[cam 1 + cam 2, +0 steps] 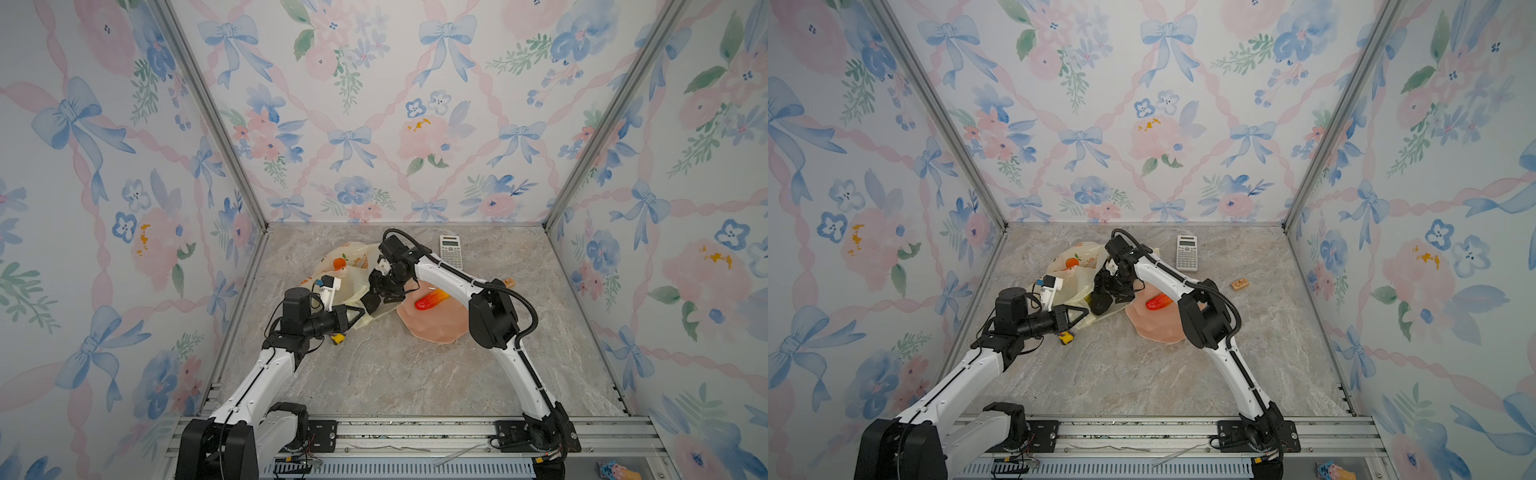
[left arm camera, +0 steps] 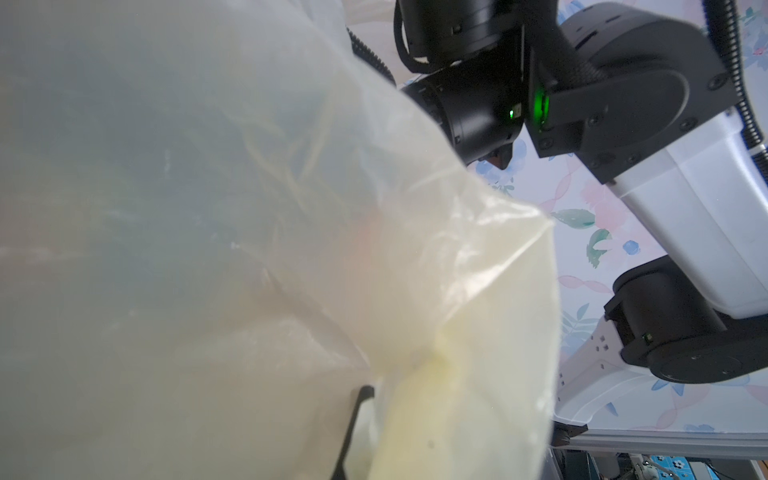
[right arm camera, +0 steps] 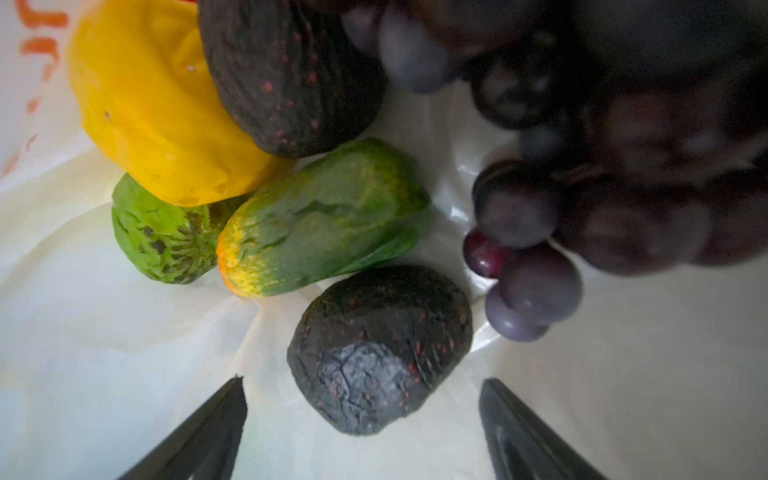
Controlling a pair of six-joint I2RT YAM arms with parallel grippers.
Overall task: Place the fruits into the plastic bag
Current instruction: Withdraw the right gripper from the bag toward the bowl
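both top views overlook the table (image 1: pixel 374 374); wrist views crowd the plastic bag (image 2: pixel 208 249).

L tool (image 1: pixel 360 314) clamped, R tool (image 3: pixel 360 384) wide.

Your left gripper (image 1: pixel 1084 312) was clamped on the near edge of the bag (image 1: pixel 1077 276), with the small yellow-and-black object just beside it. Your right gripper (image 1: pixel 1102 302) hung in the bag's mouth. One red-yellow fruit (image 1: pixel 1158 302) lay on the plate (image 1: pixel 1158 332) right of the bag, and the calculator (image 1: pixel 1186 252) lay farther back.
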